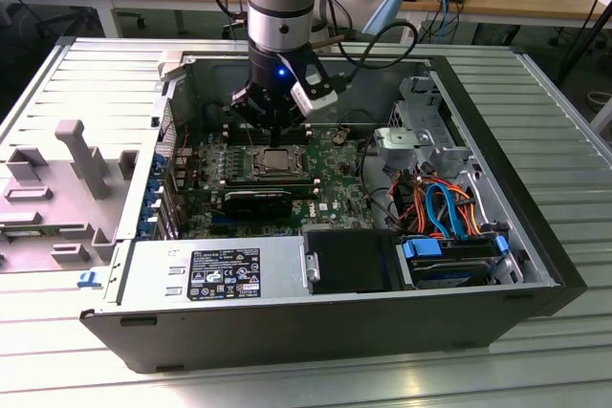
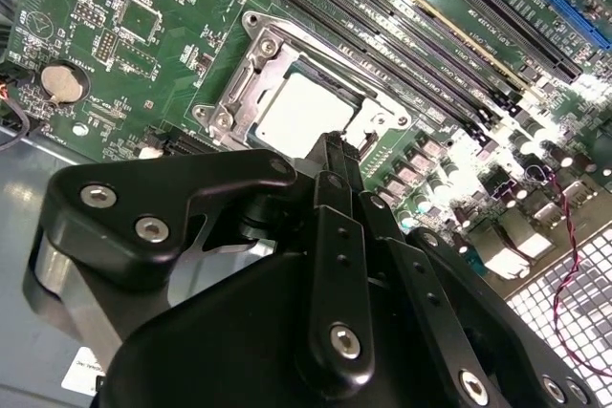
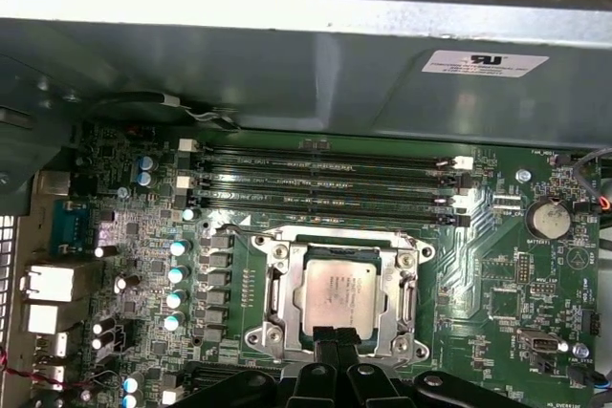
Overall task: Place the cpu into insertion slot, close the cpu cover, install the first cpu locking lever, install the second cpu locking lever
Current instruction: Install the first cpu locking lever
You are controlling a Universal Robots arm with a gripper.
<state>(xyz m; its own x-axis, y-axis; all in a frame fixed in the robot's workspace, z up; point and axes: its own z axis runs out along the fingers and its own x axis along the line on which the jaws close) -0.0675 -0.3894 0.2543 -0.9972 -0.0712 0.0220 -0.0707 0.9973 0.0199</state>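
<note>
Silvery-grey heat spreader is what you notice first: the cpu (image 3: pixel 336 295) is already sitting in the insertion slot (image 3: pixel 277 298), and from the first wrist view the cpu cover (image 3: pixel 400 305) looks folded down around it like a frame, though I can't tell if the levers are latched. The gripper (image 3: pixel 335 339) hangs just above the socket's near edge, its two fingers pressed together with nothing between them, tips right by the chip's edge. My guess on handling: the chip is light, rigid and slick on top, and the socket contacts underneath are fragile, so push only straight down, gently. The cover is thin sheet metal, stiff but bendable if levered crooked. Room is tight: memory slots (image 3: pixel 330 179) run close along one side, a row of capacitors (image 3: pixel 176 274) along another, and the case wall (image 1: pixel 220 78) rises behind the motherboard (image 3: pixel 507 284). Above the socket it's open.
</note>
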